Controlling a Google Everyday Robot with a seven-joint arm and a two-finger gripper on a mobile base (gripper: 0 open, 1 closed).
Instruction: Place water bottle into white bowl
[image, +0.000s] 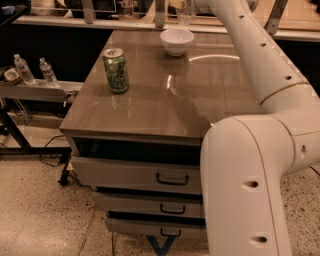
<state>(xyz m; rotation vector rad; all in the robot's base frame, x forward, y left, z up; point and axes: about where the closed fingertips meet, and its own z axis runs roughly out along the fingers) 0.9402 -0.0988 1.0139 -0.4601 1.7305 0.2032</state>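
The white bowl (177, 41) stands at the far middle of the brown table (165, 105). My white arm reaches from the lower right up over the table's right side to the top edge. My gripper (188, 4) is at the top edge, just behind and above the bowl, and is mostly cut off. It is shut on the water bottle (185, 15). Only the bottle's clear lower end shows, hanging in the air above the bowl's far rim. Its cap and label are out of view.
A green can (116, 70) stands upright at the table's left. Drawers (172, 178) sit below the table front. Two small clear bottles (36, 70) stand on a low shelf at the left. A counter edge runs behind the table.
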